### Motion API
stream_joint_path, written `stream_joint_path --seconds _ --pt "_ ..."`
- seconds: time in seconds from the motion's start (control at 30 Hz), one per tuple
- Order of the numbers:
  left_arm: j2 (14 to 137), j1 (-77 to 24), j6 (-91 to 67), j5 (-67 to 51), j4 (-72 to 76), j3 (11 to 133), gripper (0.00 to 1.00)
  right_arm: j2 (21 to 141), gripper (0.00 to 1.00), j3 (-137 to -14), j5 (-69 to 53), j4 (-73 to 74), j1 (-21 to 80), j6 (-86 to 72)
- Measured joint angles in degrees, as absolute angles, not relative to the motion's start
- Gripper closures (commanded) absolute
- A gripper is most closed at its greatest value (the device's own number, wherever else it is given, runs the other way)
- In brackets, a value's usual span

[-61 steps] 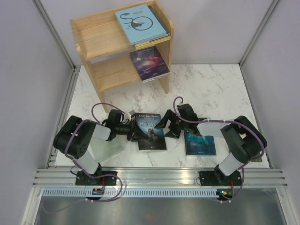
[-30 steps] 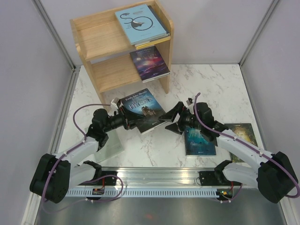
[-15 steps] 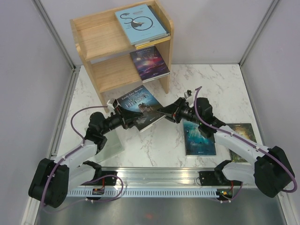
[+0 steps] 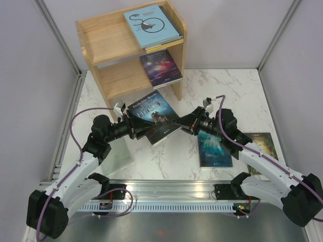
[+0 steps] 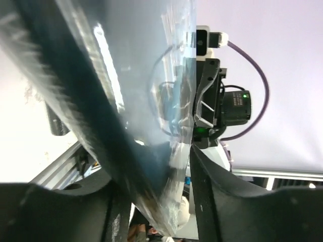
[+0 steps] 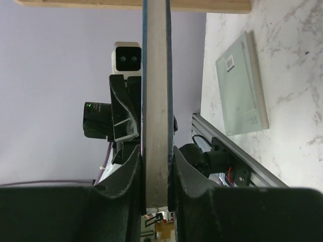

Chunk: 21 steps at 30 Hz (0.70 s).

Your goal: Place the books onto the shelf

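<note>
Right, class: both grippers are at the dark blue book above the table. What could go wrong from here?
The right gripper pinches only one edge of the dark blue book; if the left gripper lets go, the book might sag or slip out. The lower tier of the shelf already holds a purple book, so pushing this one in could knock it.

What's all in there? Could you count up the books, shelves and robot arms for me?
Books with a cover showing: 6 (light blue book, dark purple book, dark held book, teal book, green-gold book, pale grey-green book)
Shelf: 1
Robot arms: 2 (left arm, right arm)
Total: 9
More may hide under the shelved ones.
</note>
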<state>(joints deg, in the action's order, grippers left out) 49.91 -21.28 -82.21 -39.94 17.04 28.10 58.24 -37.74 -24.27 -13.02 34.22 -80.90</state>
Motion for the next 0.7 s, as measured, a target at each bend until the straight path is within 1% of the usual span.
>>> stream_joint_path --seconds 0.03,0.23,0.33,0.37,0.5,0.7 --pt "49.69 -21.17 -81.08 -39.94 15.57 28.16 0.44 57.71 1.0 -37.52 -24.08 -11.9 34.15 -80.6" --pt "47.92 -20.99 -74.72 -39.77 5.93 29.91 0.17 57.17 1.0 -37.21 -22.72 -6.72 33.89 -80.16" --pt "45.76 -20.97 -71.81 -39.2 0.95 31.7 0.12 57.14 1.0 -37.95 -22.57 -4.82 33.47 -80.14" --pt "44.84 -20.97 -70.96 -39.07 -0.69 32.32 0.11 57.17 1.0 -38.48 -22.59 -4.27 33.19 -79.99" --pt "41.15 -20.97 -67.7 -38.41 -5.91 34.59 0.11 57.63 1.0 -42.22 -23.2 -1.58 30.85 -79.44" --pt "34.96 -20.97 -64.18 -37.28 -13.47 35.68 0.11 63.92 1.0 -52.18 -26.26 -1.83 25.78 -78.35"
